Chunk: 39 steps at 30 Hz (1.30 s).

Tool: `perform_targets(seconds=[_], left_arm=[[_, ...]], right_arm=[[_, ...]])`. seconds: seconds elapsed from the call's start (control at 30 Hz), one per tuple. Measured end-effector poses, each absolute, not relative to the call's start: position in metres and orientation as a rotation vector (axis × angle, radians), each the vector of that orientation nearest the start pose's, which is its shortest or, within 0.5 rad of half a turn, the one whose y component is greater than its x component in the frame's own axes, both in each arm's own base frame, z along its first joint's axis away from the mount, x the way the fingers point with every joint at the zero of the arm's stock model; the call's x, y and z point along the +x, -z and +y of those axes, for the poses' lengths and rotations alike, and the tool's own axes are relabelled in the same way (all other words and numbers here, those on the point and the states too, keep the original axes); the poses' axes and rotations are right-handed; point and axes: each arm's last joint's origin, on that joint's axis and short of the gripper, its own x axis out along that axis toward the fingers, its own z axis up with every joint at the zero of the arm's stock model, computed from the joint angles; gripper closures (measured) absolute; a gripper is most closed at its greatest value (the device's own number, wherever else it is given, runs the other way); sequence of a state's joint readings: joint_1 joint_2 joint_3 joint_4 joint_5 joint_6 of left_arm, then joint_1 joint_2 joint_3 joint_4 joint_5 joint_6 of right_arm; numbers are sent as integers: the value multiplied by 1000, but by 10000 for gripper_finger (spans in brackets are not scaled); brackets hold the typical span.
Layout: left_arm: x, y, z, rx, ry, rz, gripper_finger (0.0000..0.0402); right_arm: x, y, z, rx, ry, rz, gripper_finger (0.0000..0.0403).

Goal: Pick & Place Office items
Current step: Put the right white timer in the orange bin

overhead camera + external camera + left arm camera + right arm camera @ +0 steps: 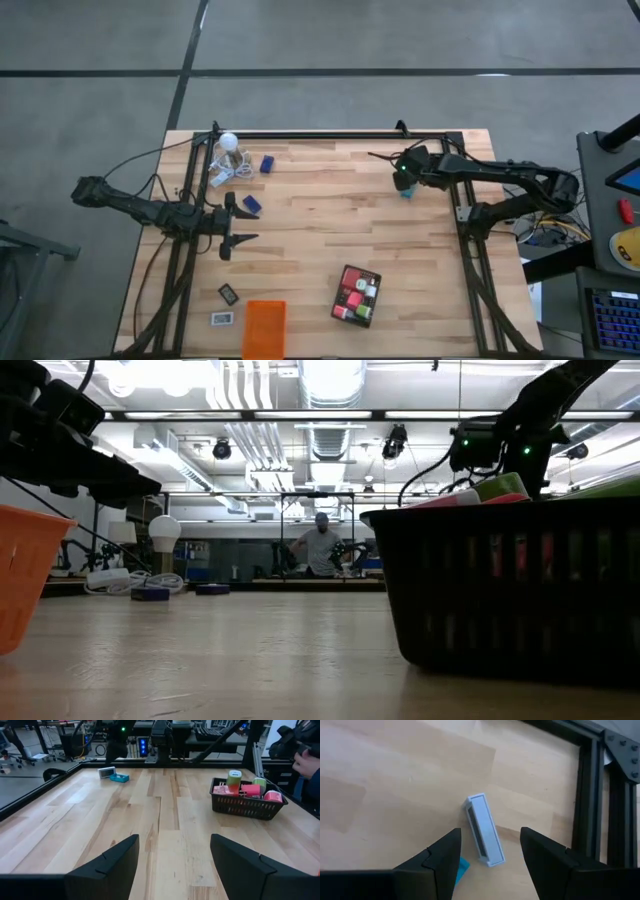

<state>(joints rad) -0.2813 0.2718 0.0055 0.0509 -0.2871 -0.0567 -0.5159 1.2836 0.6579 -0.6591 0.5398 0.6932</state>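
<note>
The right gripper (pixel 490 852) hangs over the far right part of the wooden surface (pixel 330 220), jaws parted and grasping nothing; directly beneath the gap between them lies a pale grey-white box (pixel 484 831), flat on the wood and turned slightly askew to the jaws, with a small teal piece (pixel 462 868) touching or just beside its end near one finger. In the left wrist view the same pair, the white box and the teal piece (pixel 119 778), sit side by side below that arm. The left gripper (pixel 172 857) hovers above the left side of the surface, jaws released and empty, with only bare wood between them. Near it in the high view lie two dark blue blocks (pixel 251 204), a white bulb (pixel 228 141) and a coil of white cable (pixel 224 168). Toward the near edge stand an orange tray (pixel 264 328), two small black and white rectangles (pixel 228 294) beside it, and a black basket (pixel 341 290) already holding red, pink and green items (pixel 245 790). The black frame rail (pixel 582 795) runs close beside the white box. No writing can be read
</note>
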Motion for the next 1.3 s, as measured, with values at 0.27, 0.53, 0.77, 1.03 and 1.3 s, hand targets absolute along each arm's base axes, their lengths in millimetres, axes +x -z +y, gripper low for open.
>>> perform_targets(seconds=[0.27, 0.53, 0.77, 1.03, 1.3], left_arm=[[109, -147, -23, 4, -12, 207, 149], [109, -147, -23, 4, -11, 206, 149], [109, -147, -23, 4, -11, 206, 149], [109, -147, -23, 4, -11, 206, 149], [109, -147, -23, 3, -10, 206, 149]], right_arm=[[176, -154, -127, 502, 1302, 1070, 204], [176, -144, -133, 489, 1282, 1138, 205], [176, -144, -134, 493, 1283, 1135, 231], [176, -143, -133, 512, 1263, 1135, 300], [178, -144, -134, 523, 1266, 1111, 363]])
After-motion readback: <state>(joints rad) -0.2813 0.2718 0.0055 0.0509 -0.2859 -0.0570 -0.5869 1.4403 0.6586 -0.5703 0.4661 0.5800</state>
